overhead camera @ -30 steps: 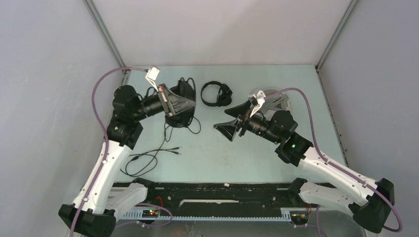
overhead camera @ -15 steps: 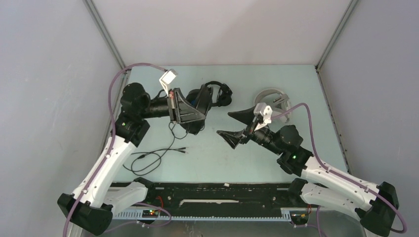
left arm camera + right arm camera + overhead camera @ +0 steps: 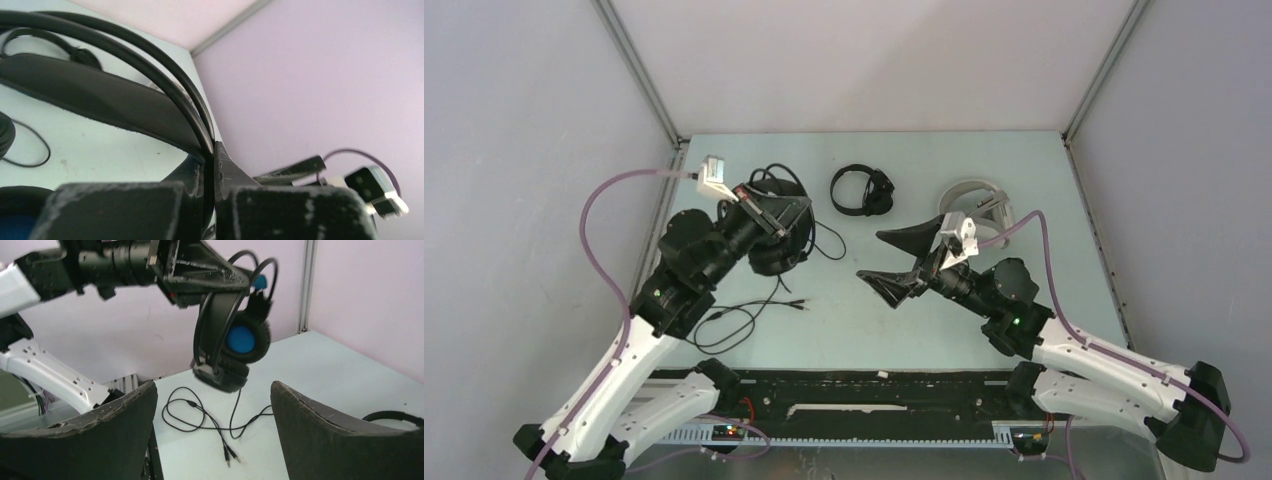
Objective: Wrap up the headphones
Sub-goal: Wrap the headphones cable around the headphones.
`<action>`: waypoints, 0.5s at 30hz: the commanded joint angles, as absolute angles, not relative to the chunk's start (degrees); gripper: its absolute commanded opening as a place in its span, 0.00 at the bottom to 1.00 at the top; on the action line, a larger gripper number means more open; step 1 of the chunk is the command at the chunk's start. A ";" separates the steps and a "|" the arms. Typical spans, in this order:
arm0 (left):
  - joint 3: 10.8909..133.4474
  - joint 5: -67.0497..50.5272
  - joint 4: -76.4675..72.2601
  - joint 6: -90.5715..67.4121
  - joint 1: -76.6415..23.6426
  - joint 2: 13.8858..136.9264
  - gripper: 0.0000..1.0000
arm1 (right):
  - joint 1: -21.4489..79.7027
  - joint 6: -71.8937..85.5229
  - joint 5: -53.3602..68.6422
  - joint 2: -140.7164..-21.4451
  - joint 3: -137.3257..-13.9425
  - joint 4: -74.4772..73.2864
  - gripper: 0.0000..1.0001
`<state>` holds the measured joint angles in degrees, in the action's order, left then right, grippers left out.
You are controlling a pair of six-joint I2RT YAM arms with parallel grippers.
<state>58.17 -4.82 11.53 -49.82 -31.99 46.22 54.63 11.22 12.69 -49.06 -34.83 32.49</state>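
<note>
Left jaws hold the bulky black headphones [image 3: 234, 340] above the surface [image 3: 1024, 170]; right jaws stand open.
The left jaws are closed on the headband with its twin black tubes; the cable's plug end trails on the surface. The right jaws gape wide nearby, holding nothing, facing the blue-lined earcups. The slim black headset [image 3: 860, 190] and white headset [image 3: 972, 193] lie farther back.

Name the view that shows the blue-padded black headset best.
Right wrist: the headset hangs in full side view from the left pincer. The top view hides much of it under that pincer; the left wrist shows its headband up close and only parts of the earcups.
</note>
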 commanded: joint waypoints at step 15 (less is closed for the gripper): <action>59.64 30.92 14.07 -57.58 -41.12 51.42 0.00 | 59.59 14.46 0.05 -58.47 -35.60 39.11 0.86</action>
<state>56.62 26.94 17.74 -58.52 -40.64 52.93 59.40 17.52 2.48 -59.09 -34.83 37.30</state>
